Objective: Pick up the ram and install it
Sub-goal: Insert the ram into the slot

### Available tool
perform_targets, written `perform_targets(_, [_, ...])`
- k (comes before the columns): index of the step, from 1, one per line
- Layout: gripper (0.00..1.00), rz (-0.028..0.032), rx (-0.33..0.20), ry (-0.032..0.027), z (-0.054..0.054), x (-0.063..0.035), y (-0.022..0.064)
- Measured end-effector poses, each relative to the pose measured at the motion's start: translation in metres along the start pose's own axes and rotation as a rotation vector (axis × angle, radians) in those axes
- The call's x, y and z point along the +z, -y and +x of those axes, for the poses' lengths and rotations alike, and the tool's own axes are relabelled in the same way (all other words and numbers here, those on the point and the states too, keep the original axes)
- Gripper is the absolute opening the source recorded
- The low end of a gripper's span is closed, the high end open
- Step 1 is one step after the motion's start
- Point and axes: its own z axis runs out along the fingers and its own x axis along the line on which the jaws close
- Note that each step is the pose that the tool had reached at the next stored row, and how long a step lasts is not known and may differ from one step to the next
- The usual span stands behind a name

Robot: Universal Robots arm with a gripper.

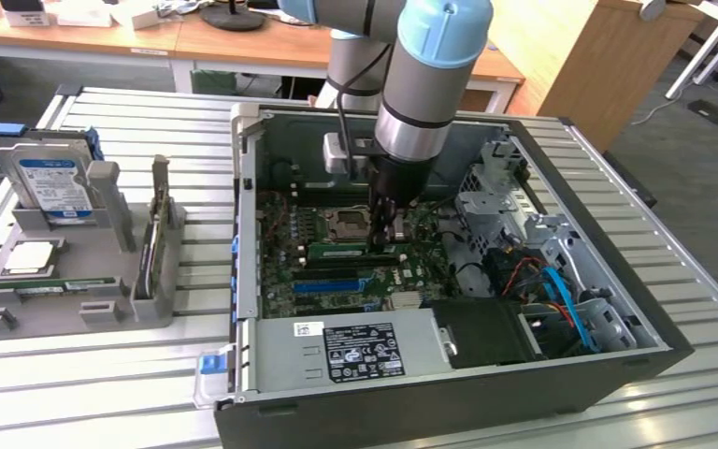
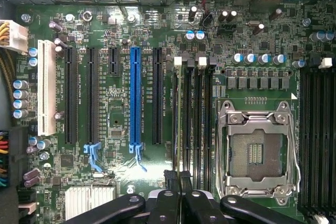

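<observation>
End effector (image 1: 387, 238) narrow, fingers closed together, tips at green ram (image 1: 337, 250) standing in memory slot, just beside empty CPU socket (image 1: 351, 222), inside open computer case (image 1: 459, 402).

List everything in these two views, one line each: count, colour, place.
table: one, white slats, under everything
case: one, black, open, on the table
motherboard: one, green, inside the case
socket: one, silver frame, on the motherboard
ram: one, green, at the slots under the gripper
holder: one, grey, exterior view's left of the case
hard drive: one, blue-white label, upright in the holder
processor: one, silver, flat in the holder
stick: one, green, flat at the holder's front
arm: one, grey and light blue, reaching into the case
gripper: one, black, shut, over the memory slots
</observation>
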Motion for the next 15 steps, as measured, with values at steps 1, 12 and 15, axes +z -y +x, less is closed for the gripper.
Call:
perform_targets(1, [0.12,-0.0001,0.0,-0.0001,0.0,0.0001,0.0])
perform_targets(12, [0.12,0.0,0.0,0.0001,-0.0003,0.001,0.0])
perform_targets(15, [0.12,0.0,0.0,0.0002,-0.0003,0.0016,0.0])
